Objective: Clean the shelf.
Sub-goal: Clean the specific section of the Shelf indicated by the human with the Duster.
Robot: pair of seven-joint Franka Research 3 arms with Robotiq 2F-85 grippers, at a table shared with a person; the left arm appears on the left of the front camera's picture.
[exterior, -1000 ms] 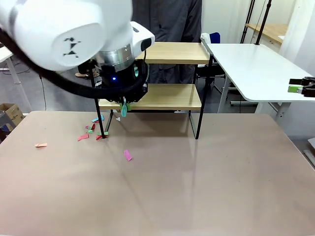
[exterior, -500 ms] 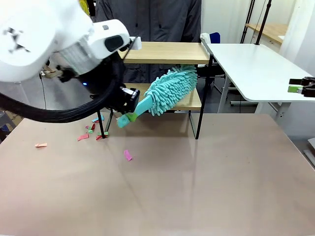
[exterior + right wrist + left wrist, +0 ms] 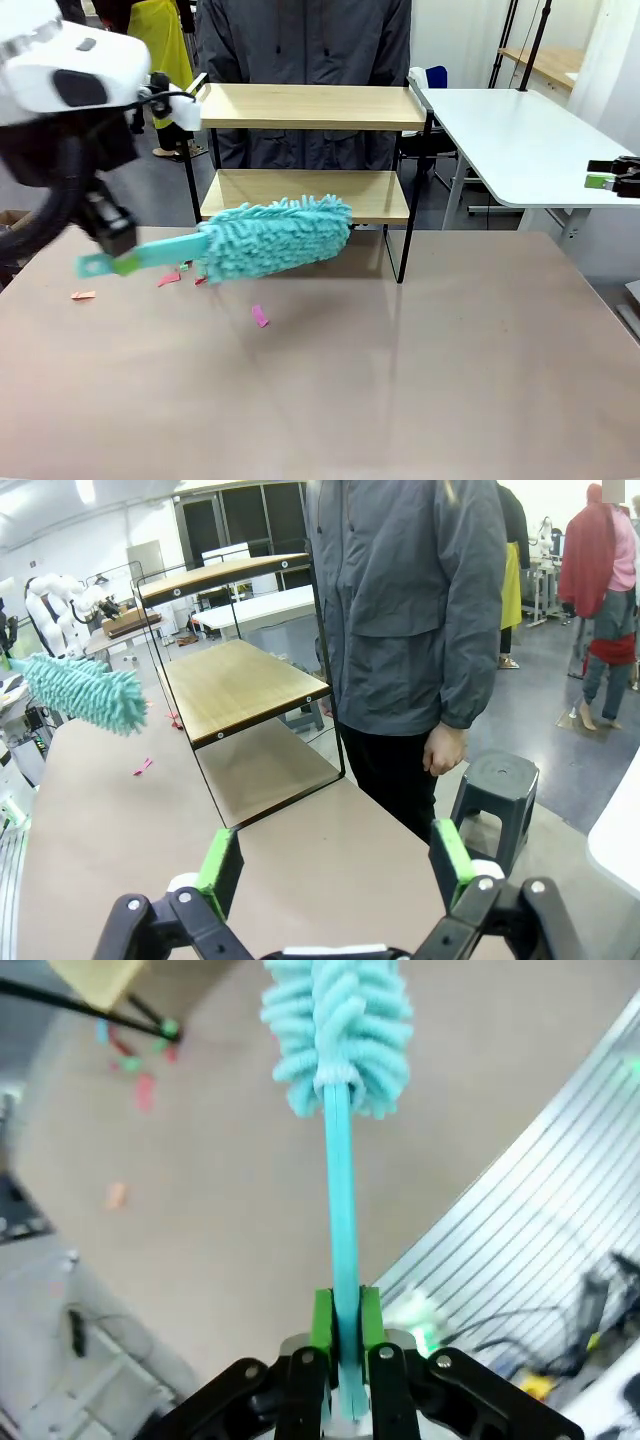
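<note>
Before one two-tier shelf [image 3: 310, 150], the left tool [image 3: 340, 1325] grips one teal duster [image 3: 275, 250] — right tool [image 3: 335, 875] gapes wide.

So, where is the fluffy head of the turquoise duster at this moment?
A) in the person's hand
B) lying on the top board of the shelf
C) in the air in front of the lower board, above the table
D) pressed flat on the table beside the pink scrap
C: the duster, gripped at its handle by the left hand, hangs before the shelf, above the table.
</note>
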